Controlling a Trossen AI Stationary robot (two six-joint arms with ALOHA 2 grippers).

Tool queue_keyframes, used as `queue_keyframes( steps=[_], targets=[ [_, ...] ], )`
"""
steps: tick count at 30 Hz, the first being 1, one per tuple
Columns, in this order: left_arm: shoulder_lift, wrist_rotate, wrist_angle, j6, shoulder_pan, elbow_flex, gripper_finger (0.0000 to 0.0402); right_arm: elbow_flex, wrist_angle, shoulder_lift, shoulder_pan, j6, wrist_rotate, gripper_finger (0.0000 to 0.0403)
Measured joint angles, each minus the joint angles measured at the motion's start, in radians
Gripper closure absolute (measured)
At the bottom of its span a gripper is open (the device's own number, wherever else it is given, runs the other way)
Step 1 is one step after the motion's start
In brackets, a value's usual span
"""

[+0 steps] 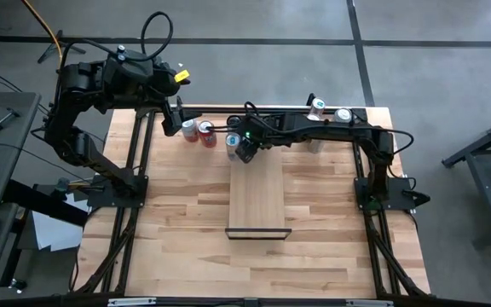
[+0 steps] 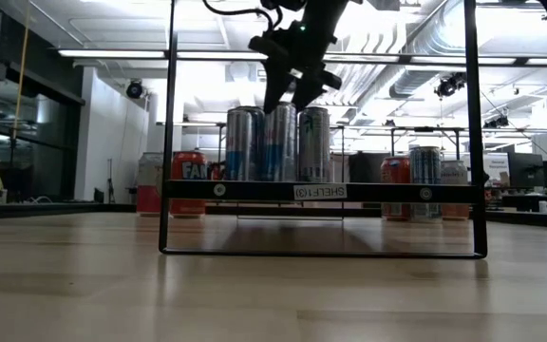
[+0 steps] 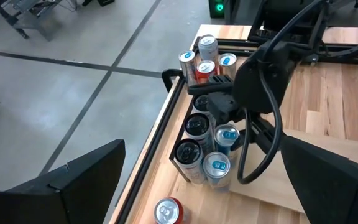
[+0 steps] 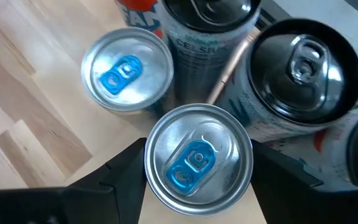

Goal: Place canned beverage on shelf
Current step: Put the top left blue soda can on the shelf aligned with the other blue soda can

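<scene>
The shelf (image 1: 258, 200) is a pale plank with a thin dark frame, lying lengthwise mid-table; its near end faces the low view (image 2: 254, 190). Several tall cans stand on its far end (image 2: 245, 142). My right gripper (image 1: 244, 152) is over them, opening around a silver can with a blue tab (image 4: 197, 158). Beside that can stand another blue-tab can (image 4: 126, 71) and two black-topped cans (image 4: 306, 68). My left gripper (image 1: 177, 109) is open and empty at the table's far left, looking over the group (image 3: 204, 146). My right gripper has the silver can's top end (image 4: 151, 155) between its two fingers (image 4: 278, 168), one on each side of the rim. The fingers come from above, pointing down (image 2: 291, 100). The can stands upright on the shelf's far end among the other cans.
Two red cans (image 1: 199, 132) stand on the table left of the shelf's far end. More cans (image 1: 331, 111) stand at the table's far right edge. The near half of the plank (image 1: 258, 213) is bare. Dark frame rails (image 1: 135, 196) run along both table sides.
</scene>
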State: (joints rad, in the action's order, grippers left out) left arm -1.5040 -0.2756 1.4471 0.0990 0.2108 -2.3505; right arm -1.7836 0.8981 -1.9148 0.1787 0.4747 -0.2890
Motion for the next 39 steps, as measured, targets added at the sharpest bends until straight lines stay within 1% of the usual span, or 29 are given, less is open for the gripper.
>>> queue_keyframes(
  steps=[6,39],
  targets=[
    [0.000,0.000,0.000,0.000,0.000,0.000,0.0011,0.000,0.002,0.000,0.000,0.000,-0.028,0.0169],
    [0.000,-0.001,0.000,-0.009,0.000,0.000,0.0011,0.000,0.008,0.000,0.007,0.022,-0.026,0.0166]
  ],
)
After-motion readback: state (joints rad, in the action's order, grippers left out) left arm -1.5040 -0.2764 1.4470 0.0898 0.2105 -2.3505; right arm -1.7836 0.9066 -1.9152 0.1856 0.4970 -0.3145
